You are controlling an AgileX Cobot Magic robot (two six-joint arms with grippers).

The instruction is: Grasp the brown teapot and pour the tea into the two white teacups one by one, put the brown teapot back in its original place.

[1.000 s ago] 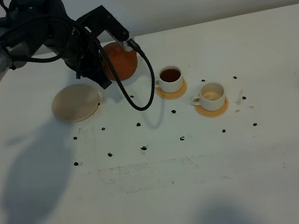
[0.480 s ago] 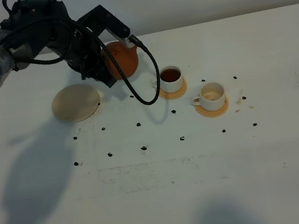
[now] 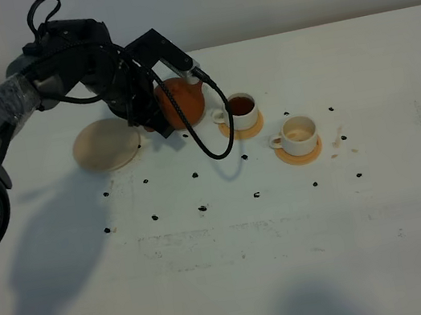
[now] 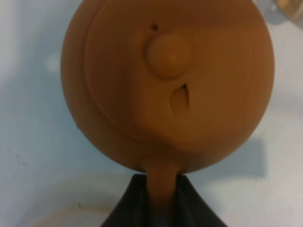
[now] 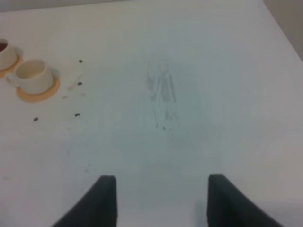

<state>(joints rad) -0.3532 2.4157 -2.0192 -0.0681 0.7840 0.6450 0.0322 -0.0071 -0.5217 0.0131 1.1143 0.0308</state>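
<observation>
Just beside the filled teacup (image 3: pixel 241 106), on the side away from its twin, the brown teapot (image 3: pixel 181 103) seems to hang clear of the counter (image 3: pixel 238 267), roughly level, with its knobbed lid (image 4: pixel 167 56) facing up. Its long axis runs from handle to spout. The handle (image 4: pixel 161 182) lies toward the beige disc (image 3: pixel 106 144), so the spout, which I can't properly make out, should point at the filled teacup. The left hand (image 4: pixel 160 201) is clamped on that handle, pinching it from both sides. The second teacup (image 3: pixel 298 133), near the filled one and on its far side from the pot, looks pale inside and empty by my reckoning, so I'd say the job now is to carry the pot over to it. Done well, the pot goes across level, clears the filled teacup's rim, sets the spout over the middle of the empty one, then tips slowly. The right hand (image 5: pixel 158 203) is well apart from the filled teacup, jaws spread with nothing between them.
</observation>
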